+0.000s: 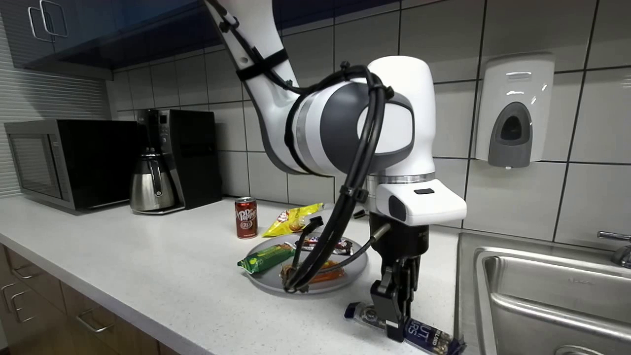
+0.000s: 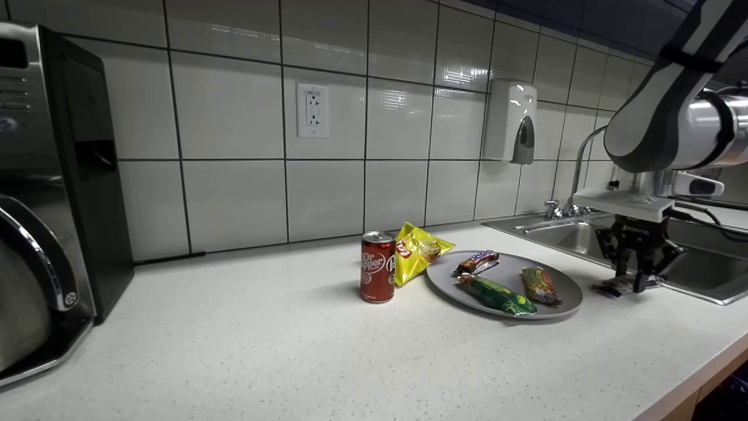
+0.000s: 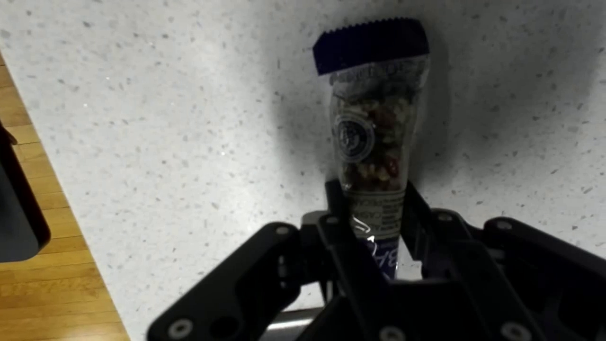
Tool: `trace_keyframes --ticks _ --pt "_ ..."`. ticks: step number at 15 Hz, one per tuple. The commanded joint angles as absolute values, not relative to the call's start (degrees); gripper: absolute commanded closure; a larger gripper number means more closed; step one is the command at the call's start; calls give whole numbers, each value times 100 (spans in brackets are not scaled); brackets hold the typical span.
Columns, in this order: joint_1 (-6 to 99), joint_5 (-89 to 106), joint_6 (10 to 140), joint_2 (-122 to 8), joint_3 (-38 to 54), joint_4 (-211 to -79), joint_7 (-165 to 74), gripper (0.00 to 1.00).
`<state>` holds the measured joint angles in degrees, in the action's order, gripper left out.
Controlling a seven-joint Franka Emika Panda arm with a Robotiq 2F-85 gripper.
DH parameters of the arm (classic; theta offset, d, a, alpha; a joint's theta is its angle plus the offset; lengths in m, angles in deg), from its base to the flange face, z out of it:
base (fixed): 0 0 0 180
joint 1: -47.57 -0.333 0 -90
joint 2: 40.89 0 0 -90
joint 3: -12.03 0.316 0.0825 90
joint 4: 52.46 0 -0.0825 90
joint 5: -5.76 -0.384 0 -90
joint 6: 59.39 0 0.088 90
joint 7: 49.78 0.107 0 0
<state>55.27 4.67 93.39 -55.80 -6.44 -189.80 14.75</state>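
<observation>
My gripper (image 1: pixel 397 329) points straight down at the counter, with one finger on each side of a clear and dark blue wrapped nut bar (image 1: pixel 429 336). In the wrist view the fingertips (image 3: pixel 371 199) press against both long sides of the bar (image 3: pixel 371 137), so the gripper looks shut on it. The bar lies flat on the white counter beside the sink. In an exterior view, the gripper (image 2: pixel 630 283) partly hides the bar (image 2: pixel 610 286). A grey plate (image 2: pixel 444 273) stands nearby with a green packet (image 2: pixel 497 294), an orange packet (image 2: pixel 540 285) and a dark wrapped bar (image 2: pixel 479 261).
A red soda can (image 1: pixel 246 218) and a yellow chip bag (image 1: pixel 291 221) stand behind the plate. A steel sink (image 1: pixel 485 296) adjoins the bar. A coffee maker (image 1: pixel 194 155) and microwave (image 1: pixel 93 162) stand far along the counter. A soap dispenser (image 1: pixel 515 108) hangs on the tiled wall.
</observation>
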Motion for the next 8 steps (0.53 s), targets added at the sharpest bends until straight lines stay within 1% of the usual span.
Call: trace_keyframes --ticks 1,8 --pt "5486 502 9374 -5412 -630 -18988 1360 92" --pt "5322 616 9368 -5295 -599 -18861 1389 92"
